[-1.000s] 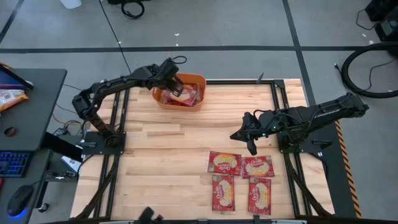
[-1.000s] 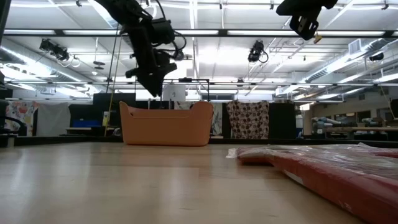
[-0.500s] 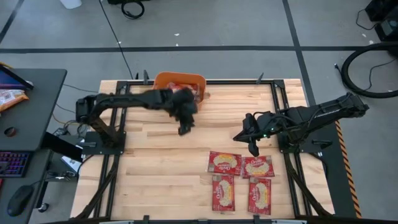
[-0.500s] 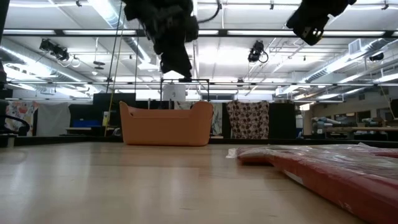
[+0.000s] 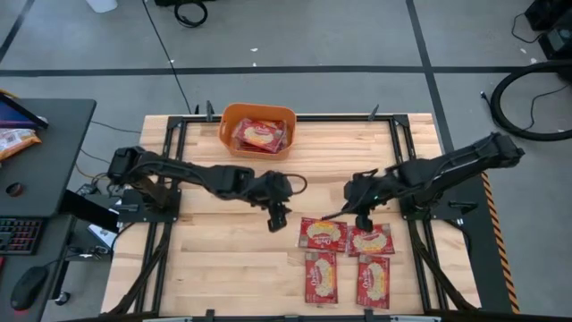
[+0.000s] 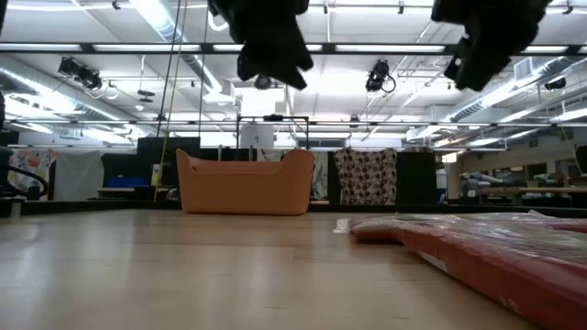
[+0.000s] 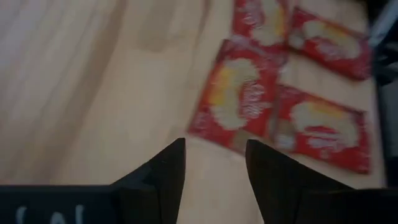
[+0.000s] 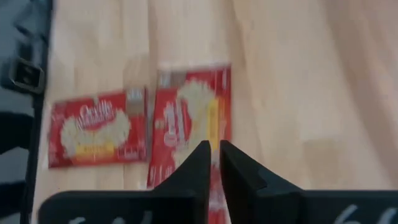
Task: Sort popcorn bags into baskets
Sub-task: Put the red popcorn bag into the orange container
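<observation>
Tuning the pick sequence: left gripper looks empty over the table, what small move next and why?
Probably ease the left gripper toward the nearest popcorn bag and down onto it. It is open, holds nothing and hangs above the table beside the four bags left there, while the orange basket already holds some. The right gripper sits over the next bag, so keep clear of it.

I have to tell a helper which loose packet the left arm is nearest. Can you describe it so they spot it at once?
Start at the orange basket on the table's far edge, then drop to the four red popcorn bags lying near the front. It is the far-left one, just beside the left gripper, and one of the two lying crosswise and slightly tilted.
</observation>
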`<state>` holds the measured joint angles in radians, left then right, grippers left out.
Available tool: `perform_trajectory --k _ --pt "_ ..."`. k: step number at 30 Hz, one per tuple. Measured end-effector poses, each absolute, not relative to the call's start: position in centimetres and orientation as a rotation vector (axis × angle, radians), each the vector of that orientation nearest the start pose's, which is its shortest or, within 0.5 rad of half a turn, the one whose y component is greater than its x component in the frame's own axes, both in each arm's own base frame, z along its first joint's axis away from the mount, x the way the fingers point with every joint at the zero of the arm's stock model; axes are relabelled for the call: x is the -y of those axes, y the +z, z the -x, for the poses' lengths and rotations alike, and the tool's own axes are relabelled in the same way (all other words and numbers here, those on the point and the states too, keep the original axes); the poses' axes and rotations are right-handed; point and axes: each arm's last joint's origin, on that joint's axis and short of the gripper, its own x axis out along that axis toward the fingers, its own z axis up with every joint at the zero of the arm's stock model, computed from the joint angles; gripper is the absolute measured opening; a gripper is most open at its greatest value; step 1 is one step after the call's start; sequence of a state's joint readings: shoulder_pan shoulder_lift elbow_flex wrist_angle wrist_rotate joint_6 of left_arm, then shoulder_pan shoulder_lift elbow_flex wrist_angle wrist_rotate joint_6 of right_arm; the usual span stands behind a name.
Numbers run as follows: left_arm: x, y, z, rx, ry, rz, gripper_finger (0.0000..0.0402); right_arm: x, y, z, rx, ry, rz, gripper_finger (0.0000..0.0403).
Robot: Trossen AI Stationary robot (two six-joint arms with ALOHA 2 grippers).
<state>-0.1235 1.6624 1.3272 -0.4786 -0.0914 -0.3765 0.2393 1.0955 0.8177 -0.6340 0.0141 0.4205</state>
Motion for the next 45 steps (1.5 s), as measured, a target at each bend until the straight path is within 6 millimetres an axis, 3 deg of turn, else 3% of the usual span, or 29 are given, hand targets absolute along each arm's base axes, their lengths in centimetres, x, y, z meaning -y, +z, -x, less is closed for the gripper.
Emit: perform_trajectory --k 5,11,21,25,29,32,36,40,45 --pt "5.4 28.4 -35.4 -0.851 0.138 0.327 0.0166 -6.3 22.5 -22.0 -1.079 0.011 -0.310 0.0062" --pt "6.9 31.5 -33.8 -0.967 0.128 0.297 0.0150 -8.7 19.6 -23.7 -1.172 0.061 -0.323 0.0062" --pt "9.6 37.2 -32.7 -0.873 0.035 0.336 0.0143 -11.1 15.5 -24.3 -1.318 0.022 -0.292 0.0047" --pt "9.8 39.1 -32.6 -0.804 0.019 0.384 0.0143 -11.4 13.7 -25.2 -1.304 -0.014 -0.238 0.0048" --pt "9.7 40.4 -32.5 -0.765 0.010 0.397 0.0143 -10.9 12.6 -28.3 -1.084 0.012 -0.162 0.0047" --pt "9.9 40.5 -32.4 -0.766 0.005 0.396 0.0143 -8.9 13.2 -30.5 -0.960 -0.092 -0.190 0.0047" --pt "10.3 39.8 -31.7 -0.851 0.010 0.359 0.0143 -6.7 16.4 -32.2 -0.906 -0.111 -0.262 0.0047" --pt "10.7 37.9 -31.2 -0.964 0.041 0.313 0.0143 -5.9 19.9 -31.6 -0.925 -0.109 -0.242 0.0047" --pt "11.4 34.4 -31.0 -1.043 0.091 0.241 0.0143 -5.7 24.0 -28.9 -0.931 -0.141 -0.221 0.0047"
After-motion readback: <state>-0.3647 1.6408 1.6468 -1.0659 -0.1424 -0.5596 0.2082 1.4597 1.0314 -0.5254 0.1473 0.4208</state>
